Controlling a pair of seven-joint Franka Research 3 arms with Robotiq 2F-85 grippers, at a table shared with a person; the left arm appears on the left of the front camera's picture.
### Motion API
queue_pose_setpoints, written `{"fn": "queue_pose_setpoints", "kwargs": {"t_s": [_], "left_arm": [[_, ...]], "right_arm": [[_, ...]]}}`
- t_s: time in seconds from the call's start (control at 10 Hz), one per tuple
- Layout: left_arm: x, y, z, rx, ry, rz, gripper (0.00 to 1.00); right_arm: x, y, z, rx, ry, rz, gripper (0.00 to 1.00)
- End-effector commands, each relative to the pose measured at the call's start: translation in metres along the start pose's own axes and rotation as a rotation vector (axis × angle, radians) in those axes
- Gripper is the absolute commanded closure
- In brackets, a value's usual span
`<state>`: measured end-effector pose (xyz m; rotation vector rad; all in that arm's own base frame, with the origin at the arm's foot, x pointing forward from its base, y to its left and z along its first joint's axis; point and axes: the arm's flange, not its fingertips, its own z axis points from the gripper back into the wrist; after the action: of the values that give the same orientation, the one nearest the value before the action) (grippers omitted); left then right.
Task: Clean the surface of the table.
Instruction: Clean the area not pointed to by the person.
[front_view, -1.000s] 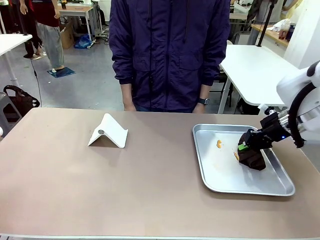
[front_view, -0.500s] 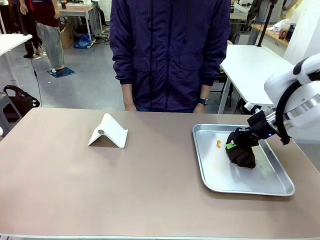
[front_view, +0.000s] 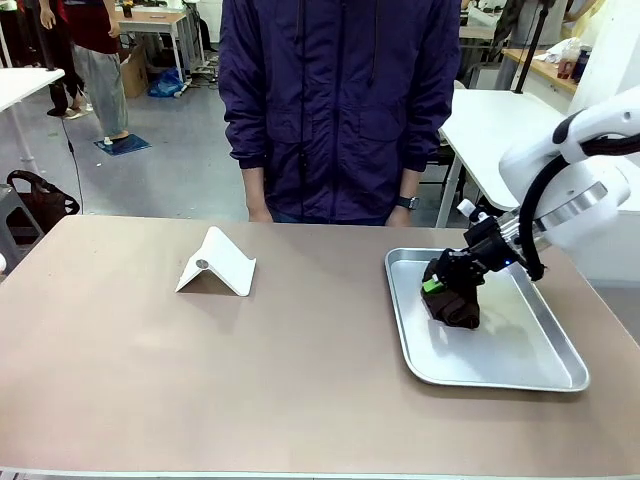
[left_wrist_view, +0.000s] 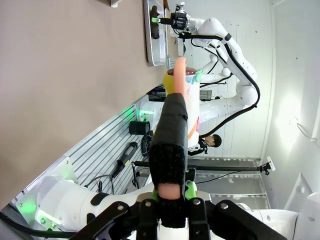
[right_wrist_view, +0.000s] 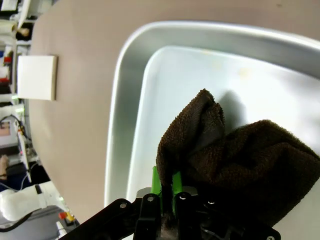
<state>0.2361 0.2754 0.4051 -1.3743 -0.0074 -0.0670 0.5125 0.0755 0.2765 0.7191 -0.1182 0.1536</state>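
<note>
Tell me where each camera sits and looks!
Front view: between the arms, facing across the brownish-taupe table at a purple-jacketed person; white right arm shows.
Left wrist view: on that wrist, looking along the table; left jaws grip a long black-and-peach thing.
Right wrist view: on that wrist, looking into the shiny silver metal tray; right jaws pinch a dark brown cloth.
All three share tray and cloth.
</note>
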Motion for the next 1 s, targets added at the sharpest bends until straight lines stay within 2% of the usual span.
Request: {"fn": "queue_pose_setpoints", "kwargs": {"t_s": [0.0,0.2,0.3,0.7,0.9], "left_arm": [[0.001,-0.006,-0.001,-0.011,-0.013,0.010,0.82],[0.001,-0.006,-0.001,-0.011,-0.013,0.010,0.82],[0.001,-0.006,-0.001,-0.011,-0.013,0.010,0.82],[0.001,-0.006,-0.001,-0.011,-0.013,0.010,0.82],[0.001,-0.006,-0.001,-0.011,-0.013,0.010,0.82]], "right_arm": [[0.004,0.005,-0.014,0.077,-0.003,0.050,0.91],[0.000,0.013,-0.017,0.122,0.026,0.090,0.91],[-0.004,0.016,-0.018,0.124,0.076,0.128,0.91],[-0.014,0.009,-0.007,-0.002,0.246,0.188,0.91],[-0.015,0.003,0.005,-0.049,0.230,0.178,0.91]]}}
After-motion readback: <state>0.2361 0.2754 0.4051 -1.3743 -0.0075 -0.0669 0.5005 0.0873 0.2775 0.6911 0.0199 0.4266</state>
